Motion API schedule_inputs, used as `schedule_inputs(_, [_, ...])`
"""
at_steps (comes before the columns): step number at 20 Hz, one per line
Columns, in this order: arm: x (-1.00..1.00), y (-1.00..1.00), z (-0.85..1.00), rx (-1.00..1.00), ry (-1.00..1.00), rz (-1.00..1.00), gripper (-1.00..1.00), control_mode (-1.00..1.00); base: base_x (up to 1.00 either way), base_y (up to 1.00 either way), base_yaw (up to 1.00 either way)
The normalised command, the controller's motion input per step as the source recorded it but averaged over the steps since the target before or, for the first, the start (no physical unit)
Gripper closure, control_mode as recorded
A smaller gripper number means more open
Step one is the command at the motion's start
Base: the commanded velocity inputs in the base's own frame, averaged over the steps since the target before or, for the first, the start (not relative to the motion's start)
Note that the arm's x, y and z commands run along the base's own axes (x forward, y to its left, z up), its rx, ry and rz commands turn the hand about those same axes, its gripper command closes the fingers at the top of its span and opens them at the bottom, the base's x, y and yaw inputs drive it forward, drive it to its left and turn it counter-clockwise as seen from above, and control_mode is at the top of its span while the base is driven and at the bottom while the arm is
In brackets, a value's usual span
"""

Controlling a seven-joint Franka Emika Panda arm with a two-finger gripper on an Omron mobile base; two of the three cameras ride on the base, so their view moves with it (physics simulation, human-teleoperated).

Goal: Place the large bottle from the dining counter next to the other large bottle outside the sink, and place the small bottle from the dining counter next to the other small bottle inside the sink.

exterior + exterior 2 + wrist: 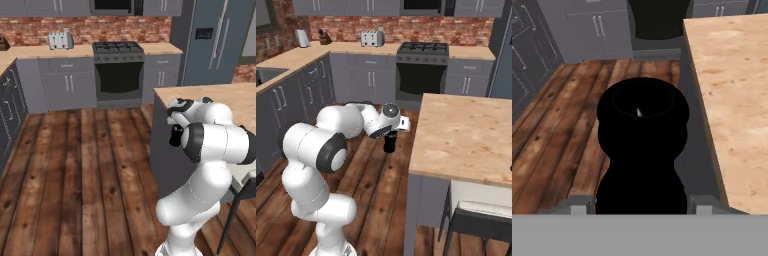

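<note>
Gripper: the white arm's two-finger gripper [642, 205] is clamped on the large bottle, an all-black glossy bottle with a narrow neck [642, 150]; its two grey fingertips [579, 205] show on either side of the bottle's body in the hand view.
Large bottle: held in the air over the wooden plank floor [75, 165], just beside the near corner of the dining counter and off its top. In the left base view it is a small dark shape [176, 136] under the hand; in the right base view it hangs below the wrist [389, 143], apparently upright, and most of it is in view there.
Hand view of the bottle: the camera looks down its length, so the round end faces the lens with a small pale glint near its middle.
Dining counter: a long island with a light wooden top and grey sides [471, 135]; the stretch of top in view is bare but for a small dark object at the right edge of the right base view, and a dark chair [481, 220] stands at its near end.
Sink: a corner of a grey metal basin [265, 75] shows at the far left of the right base view, set in the grey-cabinet counter, well apart from the gripper.
Background: a black stove with oven [118, 70] and a silver toaster [60, 39] stand against the red brick wall.
</note>
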Motion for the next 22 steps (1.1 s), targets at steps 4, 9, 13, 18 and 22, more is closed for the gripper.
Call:
schedule_inputs(4, [0.00,0.00,0.00,0.00,0.00,0.00,1.00,1.00,0.01,0.71,0.07])
schedule_inputs(9, [0.00,0.00,0.00,0.00,0.00,0.00,1.00,1.00,0.14,0.63,0.13])
schedule_inputs(13, [0.00,0.00,0.00,0.00,0.00,0.00,1.00,1.00,0.19,0.54,0.19])
schedule_inputs(18, [0.00,0.00,0.00,0.00,0.00,0.00,1.00,1.00,0.55,0.23,0.14])
schedule_inputs(22, [0.00,0.00,0.00,0.00,0.00,0.00,1.00,1.00,0.93,0.00,0.07])
